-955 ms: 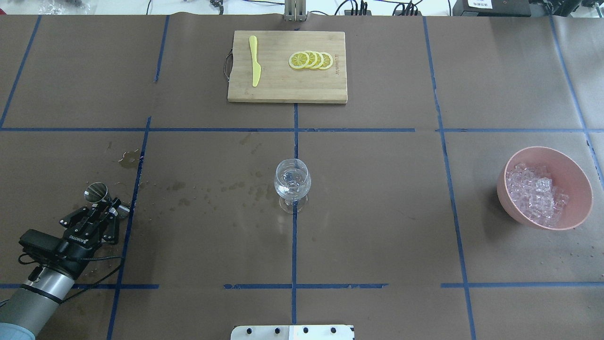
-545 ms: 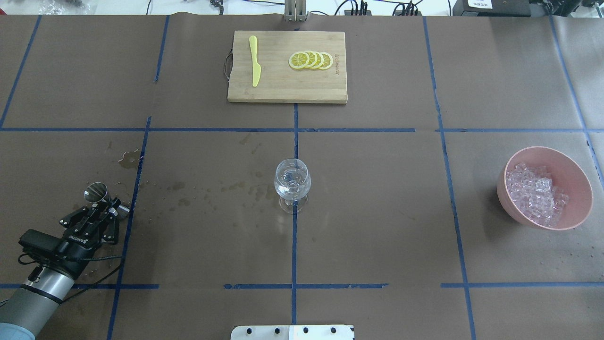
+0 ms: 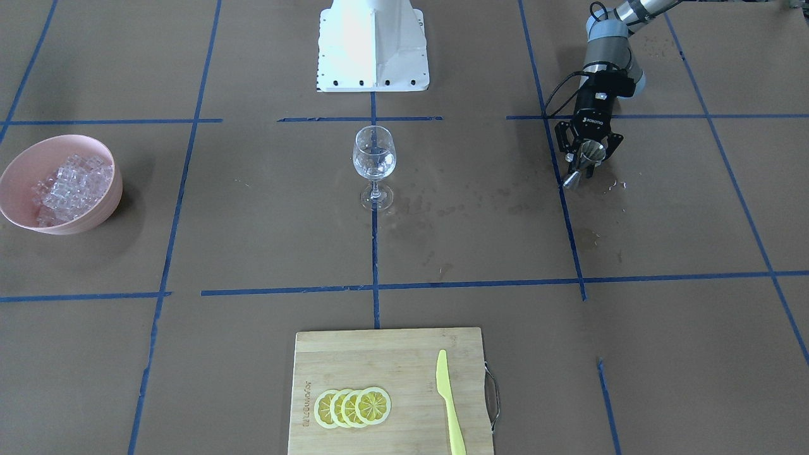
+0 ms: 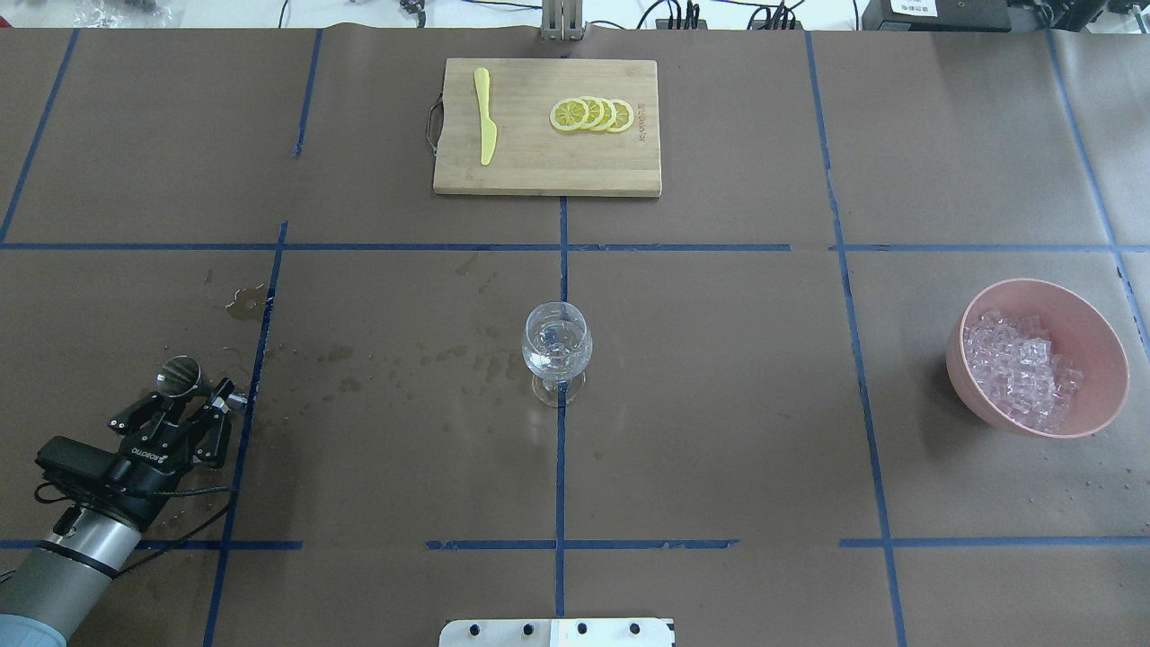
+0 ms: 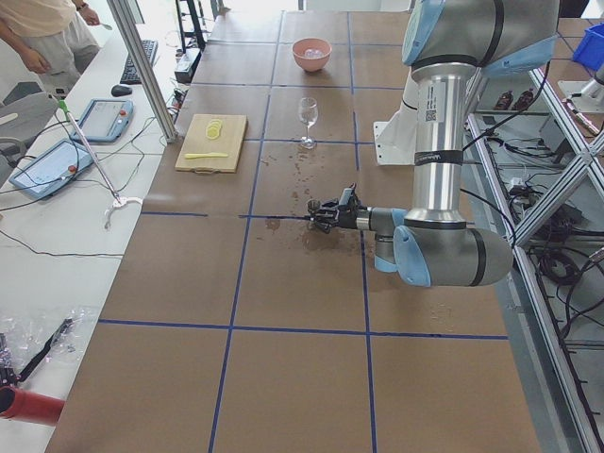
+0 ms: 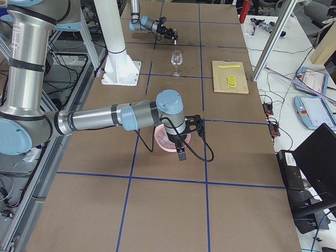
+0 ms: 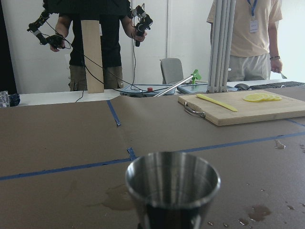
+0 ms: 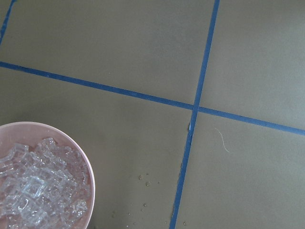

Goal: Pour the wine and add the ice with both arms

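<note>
A steel jigger (image 4: 180, 376) stands at the table's near left; it also shows in the front view (image 3: 591, 152) and fills the left wrist view (image 7: 172, 191). My left gripper (image 4: 199, 395) has its fingers on either side of the jigger and is opening. I cannot see wine in the jigger. A clear wine glass (image 4: 557, 346) stands at the table's centre with no dark liquid in it. Ice cubes (image 4: 1020, 368) fill a pink bowl (image 4: 1094, 331) at the right. My right gripper (image 6: 181, 155) hangs high above the bowl; it is open.
A wooden cutting board (image 4: 539, 171) at the far centre holds lemon slices (image 4: 593, 114) and a yellow knife (image 4: 485, 117). Brown wet stains (image 4: 243, 304) spot the paper between the jigger and the glass. The white pedestal base (image 3: 373, 50) stands at the near edge.
The jigger's top has shifted slightly toward my left gripper, and the gripper has opened a little. Glass, bowl and board have not moved.
</note>
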`<action>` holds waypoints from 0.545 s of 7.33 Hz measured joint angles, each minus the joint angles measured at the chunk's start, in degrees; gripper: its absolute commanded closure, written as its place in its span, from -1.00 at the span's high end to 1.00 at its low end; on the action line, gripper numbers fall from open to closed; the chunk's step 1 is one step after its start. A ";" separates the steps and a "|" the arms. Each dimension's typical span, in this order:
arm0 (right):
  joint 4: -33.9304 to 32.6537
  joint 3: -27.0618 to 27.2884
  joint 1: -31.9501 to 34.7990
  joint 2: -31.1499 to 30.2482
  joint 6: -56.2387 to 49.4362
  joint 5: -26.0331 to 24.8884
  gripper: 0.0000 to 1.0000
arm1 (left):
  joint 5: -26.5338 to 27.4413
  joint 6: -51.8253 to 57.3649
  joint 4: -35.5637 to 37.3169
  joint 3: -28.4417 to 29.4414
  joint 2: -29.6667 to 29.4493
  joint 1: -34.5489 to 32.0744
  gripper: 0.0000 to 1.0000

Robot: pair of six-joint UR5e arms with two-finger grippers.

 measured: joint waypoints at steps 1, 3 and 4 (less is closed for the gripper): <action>0.00 0.00 0.00 0.03 0.00 -0.02 1.00 | 0.00 0.06 -0.02 -0.12 0.00 -0.03 0.93; -0.01 0.01 0.03 -0.03 0.00 -0.08 1.00 | 0.00 0.29 -0.14 -1.50 0.37 -0.15 0.98; -0.01 0.04 0.09 -0.08 0.00 -0.07 1.00 | 0.00 1.16 -0.18 -3.59 0.77 -0.25 0.98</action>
